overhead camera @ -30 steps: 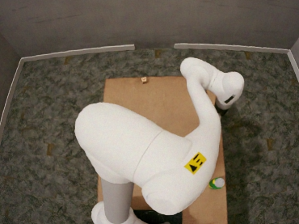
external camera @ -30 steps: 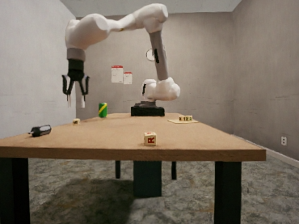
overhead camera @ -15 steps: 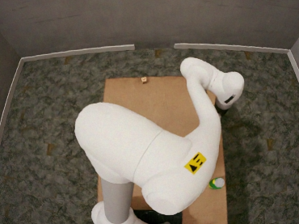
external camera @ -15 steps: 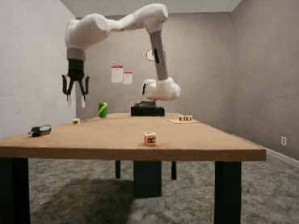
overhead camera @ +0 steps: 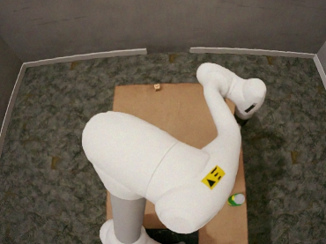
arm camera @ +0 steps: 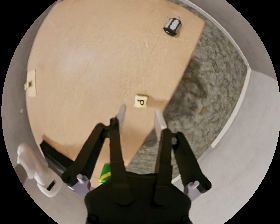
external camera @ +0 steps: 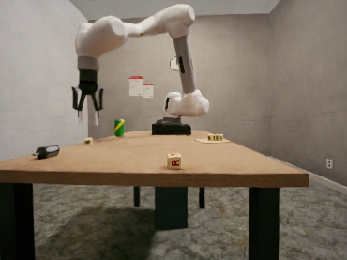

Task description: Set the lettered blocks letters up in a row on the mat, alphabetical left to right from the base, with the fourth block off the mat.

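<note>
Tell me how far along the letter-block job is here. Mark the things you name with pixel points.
Looks done: some blocks sit on the mat (external camera: pixel 203 141) (arm camera: pixel 33 91), their letters and order unclear. In hand: nothing; the open gripper (external camera: pixel 88 120) (arm camera: pixel 140 113) hangs above the P block (external camera: pixel 88 142) (arm camera: pixel 141 101). Left: the P block, letter up, needs placing in the row; the R block (overhead camera: pixel 157 87) (external camera: pixel 173 161) is off the mat too.

Soft, even light fills the room, a bit muted — the walls look grey and dull. A broad dark shadow lies on the floor under the counter (overhead camera: pixel 145 99) (external camera: pixel 234 158) (arm camera: pixel 80 60). The wrist view bends everything into a circle, its corners black. Small print on the blocks (external camera: pixel 215 137) goes mushy — too coarse to read.
</note>
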Available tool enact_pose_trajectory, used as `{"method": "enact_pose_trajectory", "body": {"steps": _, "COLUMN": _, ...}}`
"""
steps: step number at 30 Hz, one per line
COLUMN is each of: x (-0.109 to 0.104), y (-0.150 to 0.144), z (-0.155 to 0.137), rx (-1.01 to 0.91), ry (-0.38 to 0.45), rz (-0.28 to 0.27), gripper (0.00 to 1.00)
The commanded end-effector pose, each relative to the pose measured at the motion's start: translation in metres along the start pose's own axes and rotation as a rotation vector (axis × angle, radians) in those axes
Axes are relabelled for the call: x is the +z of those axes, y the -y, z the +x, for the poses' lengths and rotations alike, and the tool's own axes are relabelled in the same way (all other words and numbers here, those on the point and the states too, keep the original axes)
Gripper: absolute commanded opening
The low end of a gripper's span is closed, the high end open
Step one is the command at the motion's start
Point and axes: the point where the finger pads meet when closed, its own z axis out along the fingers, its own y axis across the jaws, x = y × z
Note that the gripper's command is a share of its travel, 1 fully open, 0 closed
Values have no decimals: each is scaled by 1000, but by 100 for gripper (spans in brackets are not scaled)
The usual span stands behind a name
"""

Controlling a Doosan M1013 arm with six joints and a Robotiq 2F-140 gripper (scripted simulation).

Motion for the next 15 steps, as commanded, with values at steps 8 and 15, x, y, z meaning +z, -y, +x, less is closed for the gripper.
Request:
{"method": "enact_pose_trajectory", "body": {"steps": 8, "x": 12, "y": 1, "z": 0, "rx": 2, "ry": -5, "rz": 6, "gripper": 46}}
{"method": "enact_pose_trajectory", "body": {"steps": 15, "x": 19, "y": 0, "z": 1, "rx": 2, "ry": -5, "rz": 5, "gripper": 46}}
